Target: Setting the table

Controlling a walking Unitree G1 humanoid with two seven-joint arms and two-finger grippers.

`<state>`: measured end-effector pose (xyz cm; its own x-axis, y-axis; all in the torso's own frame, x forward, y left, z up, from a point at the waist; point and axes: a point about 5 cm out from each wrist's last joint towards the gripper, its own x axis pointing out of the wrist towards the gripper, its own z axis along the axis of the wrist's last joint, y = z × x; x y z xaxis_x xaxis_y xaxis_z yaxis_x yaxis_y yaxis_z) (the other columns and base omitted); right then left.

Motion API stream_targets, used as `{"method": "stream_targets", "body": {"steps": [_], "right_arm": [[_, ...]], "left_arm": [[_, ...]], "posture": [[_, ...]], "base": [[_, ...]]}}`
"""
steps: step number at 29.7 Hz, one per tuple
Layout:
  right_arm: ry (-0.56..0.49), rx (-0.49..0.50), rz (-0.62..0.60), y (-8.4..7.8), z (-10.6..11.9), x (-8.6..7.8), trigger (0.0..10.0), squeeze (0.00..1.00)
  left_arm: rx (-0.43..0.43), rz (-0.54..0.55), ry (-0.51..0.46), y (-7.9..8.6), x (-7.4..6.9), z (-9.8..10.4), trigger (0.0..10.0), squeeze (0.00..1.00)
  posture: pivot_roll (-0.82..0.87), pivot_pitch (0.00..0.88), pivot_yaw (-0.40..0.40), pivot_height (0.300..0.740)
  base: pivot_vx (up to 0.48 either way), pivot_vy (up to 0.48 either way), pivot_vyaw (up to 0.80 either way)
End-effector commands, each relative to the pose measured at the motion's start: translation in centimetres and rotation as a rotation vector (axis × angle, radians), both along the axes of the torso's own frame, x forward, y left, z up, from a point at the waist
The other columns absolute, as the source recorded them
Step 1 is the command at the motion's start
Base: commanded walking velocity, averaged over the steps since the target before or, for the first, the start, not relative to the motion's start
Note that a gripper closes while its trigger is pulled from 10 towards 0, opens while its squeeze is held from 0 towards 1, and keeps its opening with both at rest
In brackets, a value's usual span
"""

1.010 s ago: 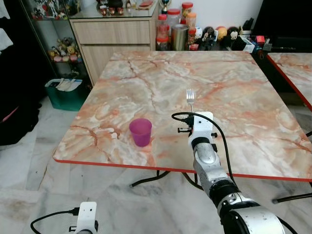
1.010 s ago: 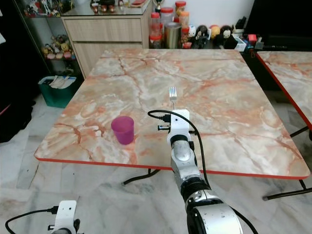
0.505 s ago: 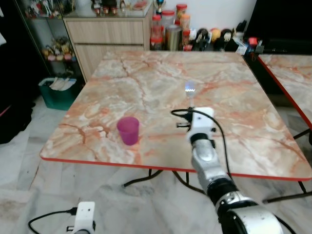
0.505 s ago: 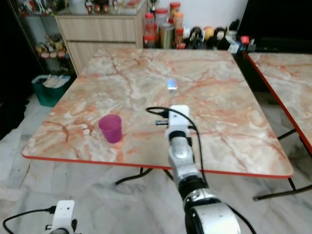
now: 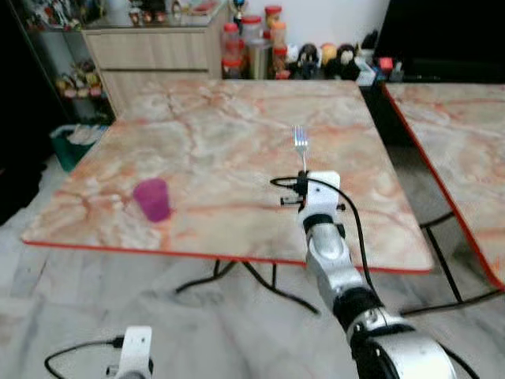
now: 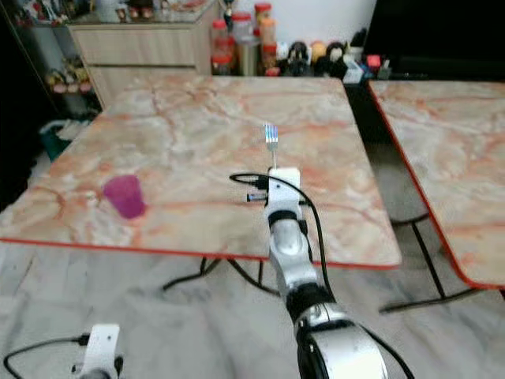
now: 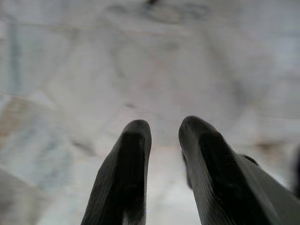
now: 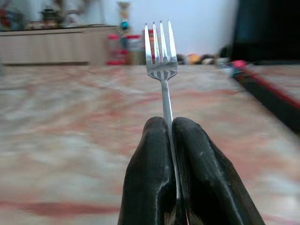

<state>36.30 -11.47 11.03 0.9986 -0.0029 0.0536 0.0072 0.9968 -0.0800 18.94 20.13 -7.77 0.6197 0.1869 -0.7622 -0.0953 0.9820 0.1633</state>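
The right gripper [image 8: 169,140] is clamped on the handle of a fork [image 5: 301,146], fingers pressed together with the tines pointing away from the robot. The fork is held above the marble table [image 5: 221,126], over its near half and well apart from the purple cup [image 5: 152,199], which stands near the table's front edge toward the robot's left. The left gripper [image 7: 161,140] hangs low over the floor, fingers slightly parted and empty. Judged step: carrying the fork to its place setting. The next move calls for carrying the fork over to the other table on the right.
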Motion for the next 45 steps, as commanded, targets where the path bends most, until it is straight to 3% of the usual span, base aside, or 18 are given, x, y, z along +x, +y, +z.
{"method": "stream_targets", "body": {"steps": [1,25,31,37,43,45], "right_arm": [[-0.034,0.012,0.023,1.0,0.9,0.3,10.0,0.00],[-0.112,0.018,0.050,1.4,2.3,0.3,10.0,0.00],[-0.145,-0.041,0.064,0.3,2.3,-0.1,10.0,0.00],[-0.179,-0.076,0.038,-2.3,2.5,-0.7,10.0,0.00],[-0.172,-0.072,0.025,-2.2,2.5,-0.6,10.0,0.00],[-0.175,-0.050,0.038,-1.4,2.6,-0.6,10.0,0.00]], "left_arm": [[0.022,0.003,0.007,0.9,0.0,0.1,10.0,0.00],[0.014,-0.001,0.006,0.6,0.1,0.1,10.0,0.00],[0.011,-0.005,0.002,0.5,0.2,0.2,10.0,0.00],[0.007,-0.011,0.003,0.3,0.2,0.1,10.0,0.00],[0.007,-0.019,0.006,0.2,0.2,0.1,10.0,0.00],[0.009,-0.021,0.005,0.3,0.2,0.1,10.0,0.00]], "posture": [[0.01,0.000,0.026,0.740],[0.01,0.000,0.026,0.740],[-0.01,0.000,0.029,0.740],[-0.02,0.000,0.031,0.740],[-0.02,0.000,0.037,0.740],[-0.02,0.000,0.039,0.740]], "base": [[0.000,-0.405,0.00],[0.000,-0.406,0.00],[0.000,-0.404,0.00],[0.000,-0.401,0.00],[0.000,-0.401,0.00],[0.000,-0.403,0.00]]}}
